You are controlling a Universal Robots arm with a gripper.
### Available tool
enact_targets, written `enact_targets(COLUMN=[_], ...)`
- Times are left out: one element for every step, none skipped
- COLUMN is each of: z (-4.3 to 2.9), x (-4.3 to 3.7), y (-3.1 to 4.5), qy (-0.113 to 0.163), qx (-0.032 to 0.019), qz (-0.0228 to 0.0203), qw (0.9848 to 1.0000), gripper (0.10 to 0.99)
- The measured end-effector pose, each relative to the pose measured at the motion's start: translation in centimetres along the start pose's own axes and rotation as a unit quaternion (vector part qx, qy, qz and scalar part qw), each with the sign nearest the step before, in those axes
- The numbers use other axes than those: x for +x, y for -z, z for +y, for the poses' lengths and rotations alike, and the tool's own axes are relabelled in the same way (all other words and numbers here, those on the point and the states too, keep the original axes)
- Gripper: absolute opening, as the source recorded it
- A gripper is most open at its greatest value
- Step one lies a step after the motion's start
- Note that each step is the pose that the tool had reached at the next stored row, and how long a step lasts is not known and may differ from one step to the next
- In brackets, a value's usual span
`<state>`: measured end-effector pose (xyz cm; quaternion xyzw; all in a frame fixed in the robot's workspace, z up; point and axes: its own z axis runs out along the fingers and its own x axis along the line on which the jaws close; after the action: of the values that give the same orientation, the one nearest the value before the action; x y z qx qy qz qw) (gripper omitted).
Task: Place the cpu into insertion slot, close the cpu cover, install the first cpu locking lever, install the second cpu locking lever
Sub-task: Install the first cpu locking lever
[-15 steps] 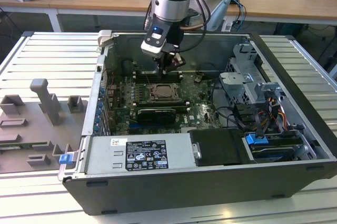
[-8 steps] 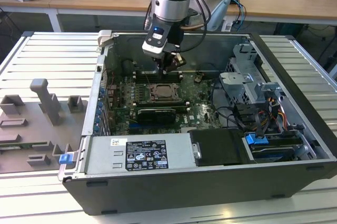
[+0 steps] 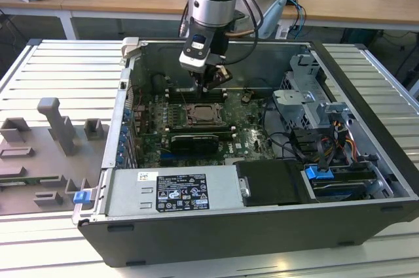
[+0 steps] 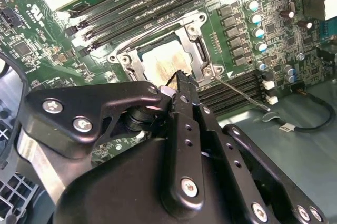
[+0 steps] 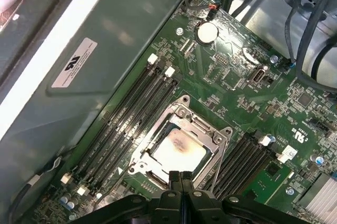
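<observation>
Lever work at the socket, inside the open case

In the computer case (image 3: 262, 239) on the table (image 3: 59, 62), the cpu (image 5: 176, 150) lies in the insertion slot (image 5: 136, 166) under the lowered cpu cover (image 5: 202, 129). The clenched, empty end effector (image 4: 181, 79) hangs near a thin locking lever (image 4: 239, 91), which is best pushed slowly, with the tips kept off the chip.

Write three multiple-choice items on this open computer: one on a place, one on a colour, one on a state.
1. Where is the cpu?
A on the grey tray
B in the insertion slot
C on a desk
2. The circuit board around the slot is:
A green
B red
C white
3. The cpu cover is:
A standing upright
B taken off
C lying down around the cpu

B: its pale top shows inside the slot.
A: green surrounds the slot in both wrist views.
C: its frame lies flat around the chip.
</observation>
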<state>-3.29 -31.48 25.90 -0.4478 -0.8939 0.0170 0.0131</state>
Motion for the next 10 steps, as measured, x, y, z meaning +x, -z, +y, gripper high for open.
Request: enact_targets(z=[0.00, 0.00, 0.00, 0.00, 0.00, 0.00, 0.00, 0.00, 0.00, 0.00], x=[0.00, 0.00, 0.00, 0.00, 0.00, 0.00, 0.00, 0.00, 0.00, 0.00], y=[0.00, 0.00, 0.00, 0.00, 0.00, 0.00, 0.00, 0.00, 0.00, 0.00], qy=[0.003, 0.007, 0.011, 0.013, 0.017, 0.020, 0.022, 0.028, 0.034, 0.040], qx=[0.0000, 0.0000, 0.0001, 0.0001, 0.0001, 0.0001, 0.0002, 0.0002, 0.0002, 0.0003], qz=[-0.0001, -0.0003, -0.0004, -0.0006, -0.0007, -0.0008, -0.0009, -0.0012, -0.0014, -0.0017], qw=[1.0000, 1.0000, 0.9999, 0.9999, 0.9998, 0.9998, 0.9997, 0.9996, 0.9994, 0.9992], gripper=[0.106, 0.106, 0.106, 0.106, 0.106, 0.106, 0.106, 0.106, 0.106, 0.106])
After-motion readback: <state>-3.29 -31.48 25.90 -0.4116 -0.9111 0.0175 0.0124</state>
